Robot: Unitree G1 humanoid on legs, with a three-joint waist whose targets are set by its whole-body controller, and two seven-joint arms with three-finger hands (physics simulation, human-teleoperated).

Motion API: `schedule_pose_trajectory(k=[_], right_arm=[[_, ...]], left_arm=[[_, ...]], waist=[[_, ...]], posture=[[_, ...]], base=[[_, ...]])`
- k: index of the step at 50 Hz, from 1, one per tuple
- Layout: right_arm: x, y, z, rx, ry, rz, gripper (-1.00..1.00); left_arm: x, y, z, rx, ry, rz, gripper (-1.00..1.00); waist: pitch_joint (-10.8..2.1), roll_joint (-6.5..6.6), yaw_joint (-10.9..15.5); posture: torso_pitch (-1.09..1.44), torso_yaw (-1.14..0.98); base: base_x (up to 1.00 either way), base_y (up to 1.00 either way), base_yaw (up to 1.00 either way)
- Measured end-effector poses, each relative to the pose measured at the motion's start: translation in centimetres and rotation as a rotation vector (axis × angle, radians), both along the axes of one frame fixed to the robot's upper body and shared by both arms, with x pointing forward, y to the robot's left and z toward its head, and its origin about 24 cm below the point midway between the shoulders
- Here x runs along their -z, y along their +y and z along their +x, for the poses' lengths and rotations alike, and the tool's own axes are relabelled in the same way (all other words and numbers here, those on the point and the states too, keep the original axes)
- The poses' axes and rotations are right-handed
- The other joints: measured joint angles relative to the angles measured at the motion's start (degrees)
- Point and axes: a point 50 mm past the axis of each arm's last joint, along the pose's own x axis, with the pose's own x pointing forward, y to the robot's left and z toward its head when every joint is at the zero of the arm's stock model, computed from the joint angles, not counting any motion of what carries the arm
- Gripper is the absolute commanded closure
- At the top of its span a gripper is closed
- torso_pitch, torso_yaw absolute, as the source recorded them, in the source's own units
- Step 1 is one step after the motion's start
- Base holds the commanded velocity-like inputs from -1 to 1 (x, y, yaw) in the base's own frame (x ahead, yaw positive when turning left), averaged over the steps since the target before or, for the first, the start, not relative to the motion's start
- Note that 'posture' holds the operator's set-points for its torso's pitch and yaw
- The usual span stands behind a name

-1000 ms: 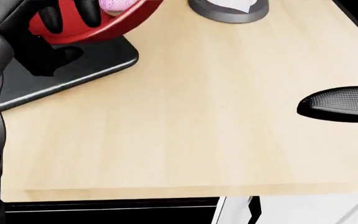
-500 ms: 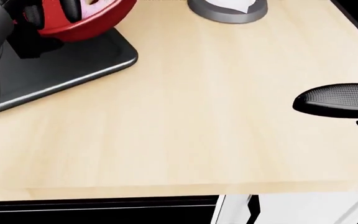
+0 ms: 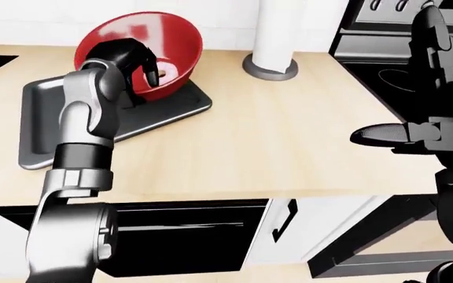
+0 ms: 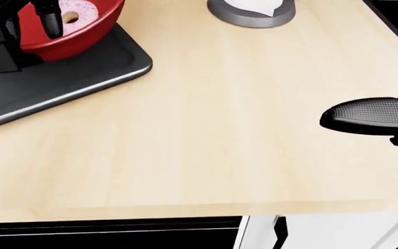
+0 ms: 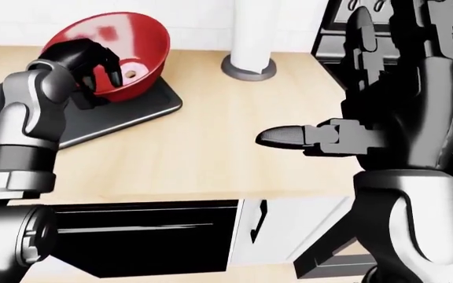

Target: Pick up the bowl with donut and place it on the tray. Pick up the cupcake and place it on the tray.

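Observation:
The red bowl (image 3: 168, 41) is tilted with its opening toward me, low over the far end of the dark grey tray (image 3: 45, 138). A pink donut (image 4: 78, 13) lies inside it. My left hand (image 3: 136, 65) is shut on the bowl's near rim, with its fingers curled inside the bowl. Whether the bowl rests on the tray I cannot tell. My right hand (image 3: 395, 76) hangs open over the counter's right edge, thumb pointing left and fingers (image 3: 431, 35) pointing up, holding nothing. No cupcake shows in any view.
A white paper-towel roll on a grey round base (image 3: 270, 65) stands on the wooden counter (image 4: 240, 129) beyond the tray. A black stove (image 3: 384, 53) adjoins the counter on the right. Dark and white cabinet fronts (image 3: 289, 218) lie below the counter's edge.
My left hand has carried the bowl leftward and lower over the tray, so more of the donut now shows. The right hand's thumb drifted slightly left.

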Motion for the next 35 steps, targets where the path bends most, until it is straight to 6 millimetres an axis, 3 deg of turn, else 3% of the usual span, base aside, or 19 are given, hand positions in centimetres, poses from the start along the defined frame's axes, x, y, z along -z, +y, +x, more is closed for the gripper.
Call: schedule_pose_trajectory(k=[16, 21, 35], right_arm=[[0.2, -0.1, 0.1, 0.005, 0.002, 0.007, -1.0], [0.1, 0.0, 0.2, 0.004, -0.001, 0.007, -1.0], [0.0, 0.1, 0.2, 0.004, -0.003, 0.005, -1.0]], left_arm=[[0.6, 1.0, 0.2, -0.053, 0.001, 0.008, 1.0], [0.6, 1.1, 0.2, -0.057, -0.001, 0.006, 0.73], [-0.1, 1.2, 0.0, -0.064, -0.024, 0.026, 0.31]], waist=[[-0.34, 0.27, -0.1], [-0.49, 0.42, -0.2], [-0.71, 0.72, -0.2]], posture=[[0.0, 0.0], [0.0, 0.0], [0.0, 0.0]], base=[[0.0, 0.0, 0.0], [0.0, 0.0, 0.0], [0.0, 0.0, 0.0]])
